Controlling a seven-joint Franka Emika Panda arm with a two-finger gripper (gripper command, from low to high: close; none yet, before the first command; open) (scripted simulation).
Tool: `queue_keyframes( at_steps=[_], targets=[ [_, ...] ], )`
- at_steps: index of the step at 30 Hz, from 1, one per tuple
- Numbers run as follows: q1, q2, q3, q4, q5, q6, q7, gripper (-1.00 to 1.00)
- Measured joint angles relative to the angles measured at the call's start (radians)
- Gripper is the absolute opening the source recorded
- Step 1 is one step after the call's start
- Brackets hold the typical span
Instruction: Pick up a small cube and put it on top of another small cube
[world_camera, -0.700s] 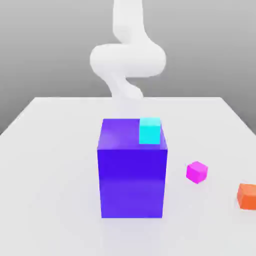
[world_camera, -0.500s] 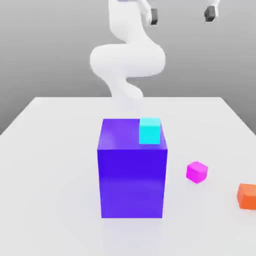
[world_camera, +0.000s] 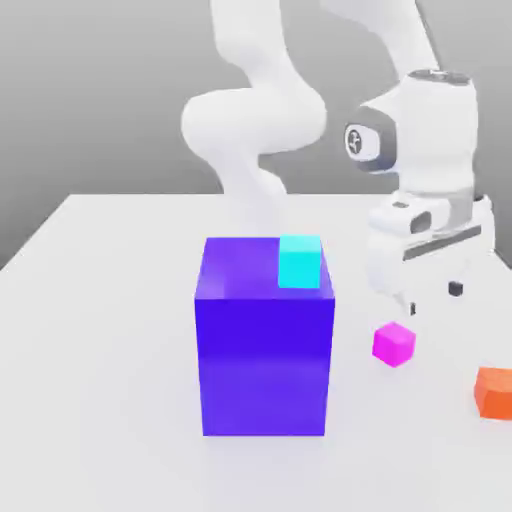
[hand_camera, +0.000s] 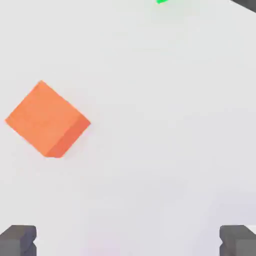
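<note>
In the exterior view, the white desk (world_camera: 120, 330) carries a big purple block (world_camera: 264, 365), which stands upright with its base well in from the desk's far edge. On the block's top sits a cyan cube (world_camera: 300, 264), beside the top's edge on the exterior view's right and closer to its near corner than its far one. The magenta cube (world_camera: 393, 344) lies on the desk, apart from the block, on the exterior view's right of it. The orange cube (world_camera: 495, 393) is on the desk too, nearer than the magenta one to the desk's edge on the exterior view's right and to its near edge; the picture's border cuts it off. The two cubes are well apart, neither on top of the other. The white robot arm (world_camera: 252, 122) rises beyond the block, and its gripper (world_camera: 433, 298) points down over the desk, near the magenta cube and above it. The fingers are spread wide, with a clear gap between their dark tips, holding nothing and touching neither cube. In the hand view, the dark fingertips (hand_camera: 18, 241) stand far apart, released, with bare desk between them and no grip on anything. The orange cube lies turned on the desk, apart from both tips. A bit of something green (hand_camera: 161, 1) shows at the picture's border, perhaps part of another block, though too little of it is visible to say.
</note>
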Motion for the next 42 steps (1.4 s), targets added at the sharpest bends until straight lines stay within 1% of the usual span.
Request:
queue_keyframes(
  at_steps=[2,3,5,6,8,10,11,16,17,18,20,21,23,25,27,29,34,38,42],
  targets=[
    [0.007,0.063,0.029,-0.032,-0.032,0.054,0.029,0.0],
    [0.001,0.099,0.029,-0.033,-0.067,0.083,0.052,0.0],
    [0.006,0.174,-0.017,-0.025,-0.188,0.142,0.133,0.0],
    [0.051,0.211,-0.079,-0.019,-0.253,0.171,0.177,0.0],
    [0.178,0.282,-0.221,-0.006,-0.323,0.229,0.227,0.0],
    [0.289,0.352,-0.327,0.005,-0.322,0.289,0.232,0.0],
    [0.325,0.38,-0.358,0.009,-0.316,0.312,0.23,-1.0],
    [0.324,0.38,-0.358,0.009,-0.318,0.313,0.232,-1.0],
    [0.342,0.393,-0.374,0.012,-0.316,0.324,0.232,-1.0],
    [0.333,0.383,-0.367,0.01,-0.319,0.316,0.233,-1.0],
    [0.278,0.331,-0.313,0.002,-0.313,0.273,0.224,-1.0],
    [0.239,0.299,-0.27,-0.004,-0.294,0.246,0.209,-1.0],
    [0.21,0.229,-0.216,-0.016,-0.202,0.189,0.143,-1.0],
    [0.216,0.157,-0.204,-0.03,-0.147,0.129,0.107,-1.0],
    [0.227,0.087,-0.207,-0.044,-0.133,0.072,0.1,-1.0],
    [0.209,0.088,-0.214,0.0,-0.173,0.03,0.093,-1.0],
    [0.152,0.172,-0.229,0.172,-0.262,-0.06,0.032,-1.0],
    [0.128,0.249,-0.238,0.317,-0.294,-0.131,-0.049,-1.0],
    [0.105,0.326,-0.244,0.462,-0.305,-0.201,-0.144,-1.0]
  ],
)
